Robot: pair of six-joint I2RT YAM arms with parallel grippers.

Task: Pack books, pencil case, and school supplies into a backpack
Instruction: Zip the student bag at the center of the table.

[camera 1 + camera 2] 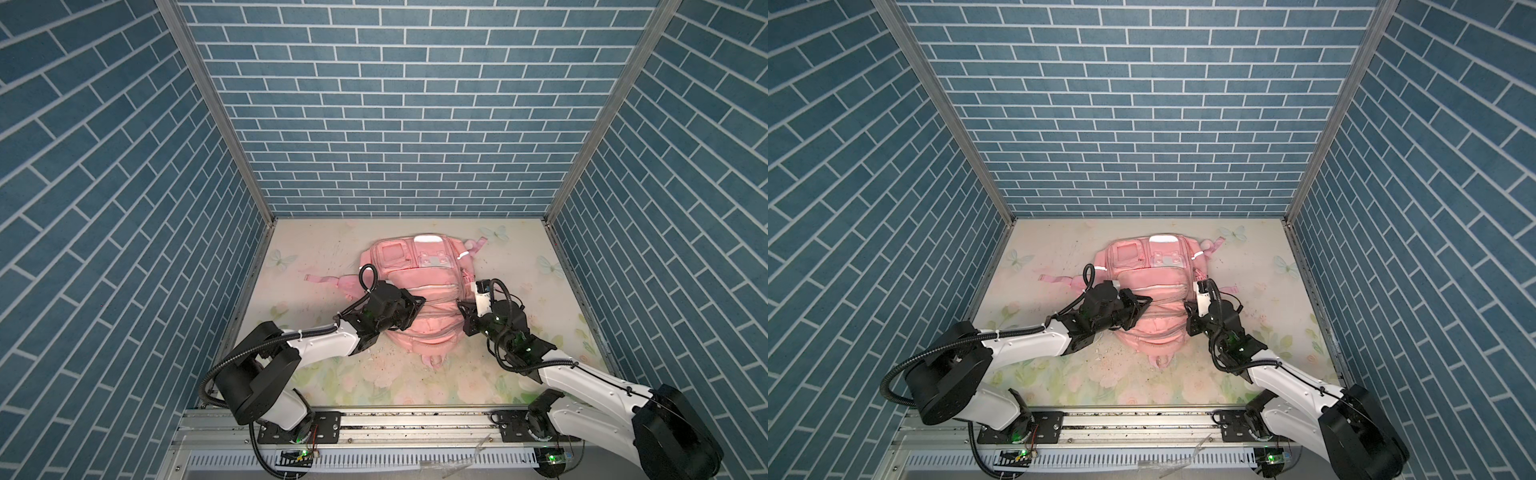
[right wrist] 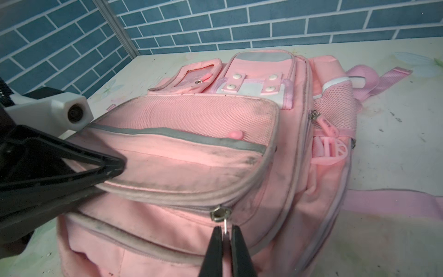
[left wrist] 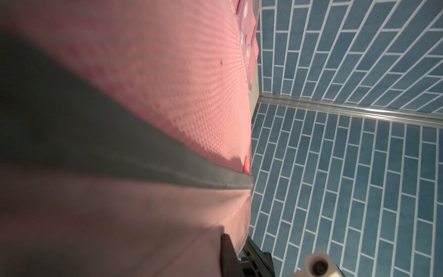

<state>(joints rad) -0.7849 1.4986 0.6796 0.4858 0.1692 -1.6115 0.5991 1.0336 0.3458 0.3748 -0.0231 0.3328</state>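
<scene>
**Backpack (image 1: pixel 419 286) flat on the floral desk (image 1: pixel 540 299)**

Left tool (image 1: pixel 422 299) reaches in from the left side. Its two black fingers are closed to a point against the side edge of a front pocket (image 2: pixel 187 163). Whether any fabric is pinched between them cannot be told. Just right of that tool lies the pale pink backpack, front side up, between both tools. A pink strap (image 1: pixel 324 279) trails out on the desk behind the left tool. In the left wrist view, pink mesh and a grey strip fill most of the picture. Right tool (image 2: pixel 225 231) sits at the backpack's right side, clenched on the zipper pull (image 2: pixel 225 224), which hangs from a metal slider (image 2: pixel 220 213) on a zip.
</scene>
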